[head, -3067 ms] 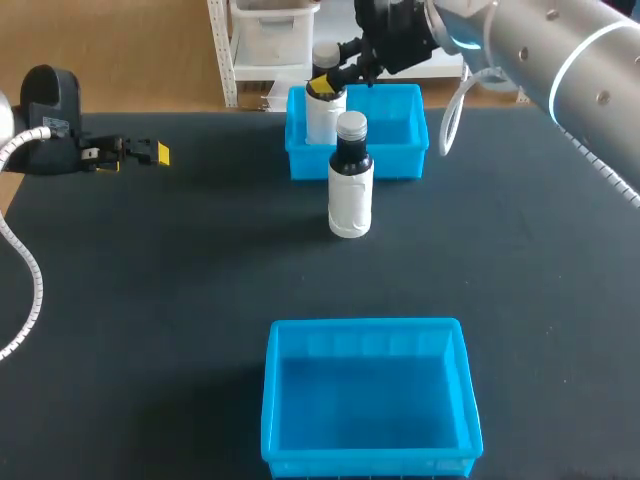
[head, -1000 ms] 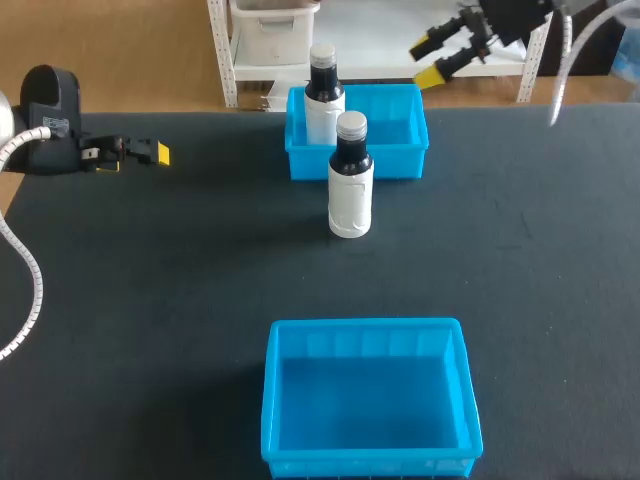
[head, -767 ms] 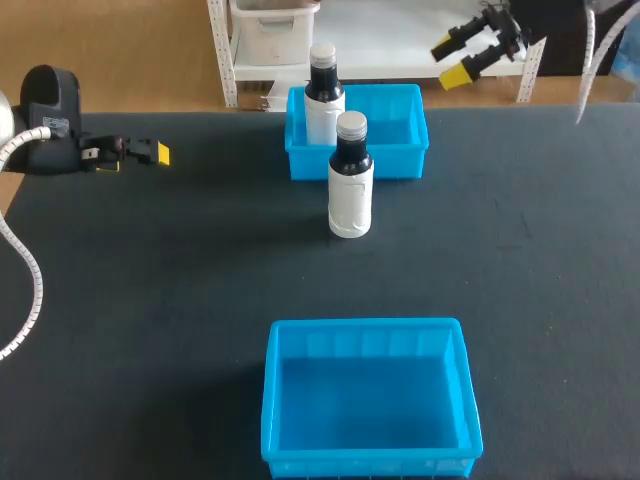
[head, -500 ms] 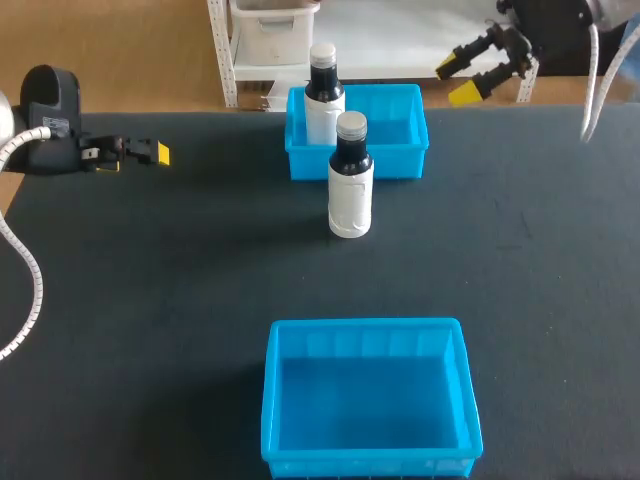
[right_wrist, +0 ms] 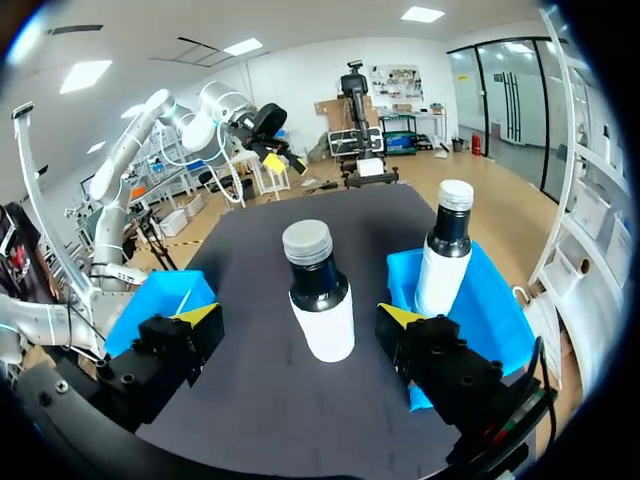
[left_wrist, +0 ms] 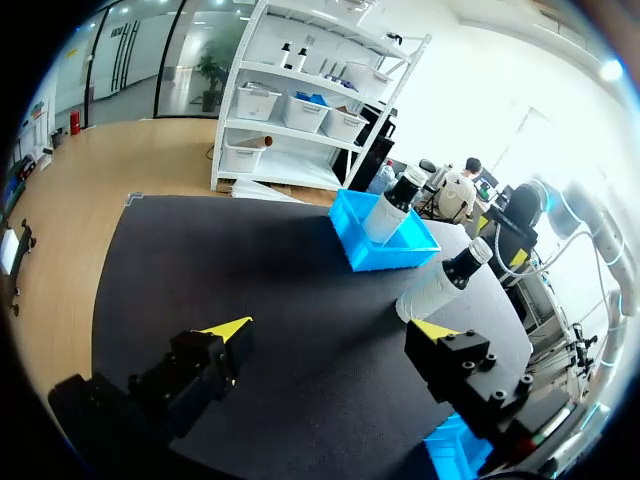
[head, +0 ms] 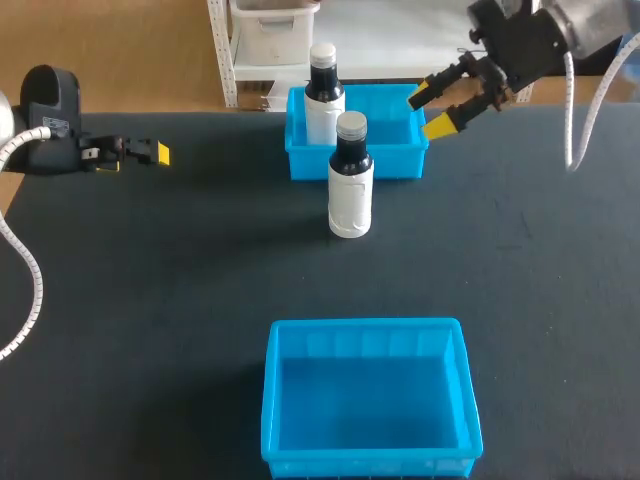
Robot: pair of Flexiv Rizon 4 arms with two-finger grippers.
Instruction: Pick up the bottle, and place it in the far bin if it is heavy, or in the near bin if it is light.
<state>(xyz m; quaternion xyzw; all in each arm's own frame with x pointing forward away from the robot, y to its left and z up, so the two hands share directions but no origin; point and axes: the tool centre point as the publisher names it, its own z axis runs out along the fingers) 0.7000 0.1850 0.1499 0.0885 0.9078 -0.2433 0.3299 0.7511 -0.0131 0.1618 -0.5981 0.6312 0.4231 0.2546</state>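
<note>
Right gripper [head: 428,112], upper right of head view, by the far bin's [head: 300,165] right end, has its fingers spread and empty. Bottle [head: 350,190] stands upright at frame centre, just in front of that bin, untouched; a second bottle [head: 322,95] sits inside it. Risk: the two stand close, so a low approach could clip the bin wall or topple the tall, narrow bottle. Left gripper [left_wrist: 330,330] is spread and parked, upper left of head view

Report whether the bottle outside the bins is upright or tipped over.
Upright. The bottle stands on its base on the table, cap uppermost, just in front of the far bin.
</note>
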